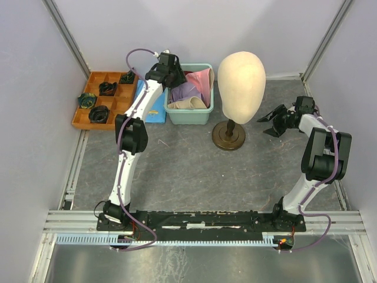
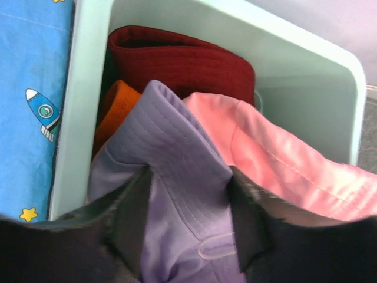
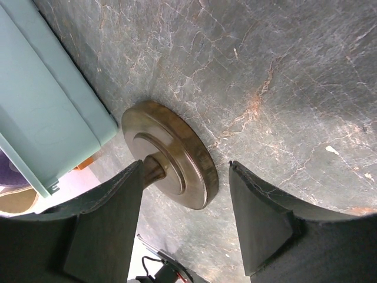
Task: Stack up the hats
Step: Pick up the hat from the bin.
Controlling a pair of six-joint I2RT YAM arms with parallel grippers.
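**Five hats bunched in a mint bin, left tool astride the lavender one**

The lavender hat lies on top at the left of the mint-green bin. One fold of its stitched brim is raised in a ridge that runs from the bin's far wall towards its near wall. The left tool straddles that ridge, with a finger against the cloth on each side. Whether it is already pinching the fold cannot be told.

Just right of the lavender one, the pink hat billows up towards the bin's right wall. The dark red hat stands on edge against the far wall, its long axis along that wall. The orange hat is wedged into the bin's far left corner, mostly hidden. The cream-beige hat lies along the near wall.

The bin stands at the desk's far edge, left of the middle. A blue cloth printed with a rocket and stars lies just beside its left wall. An orange tray in the desk's far left corner holds dark items in several of its compartments.

Right of the bin, a cream mannequin head stands upright on a dark round stand. The right tool hovers near the desk's right edge, turned towards the stand, spread wide with nothing between its fingers.

The desk is dark grey and stone-patterned with pale veins. Pale walls and metal posts close it in on three sides.
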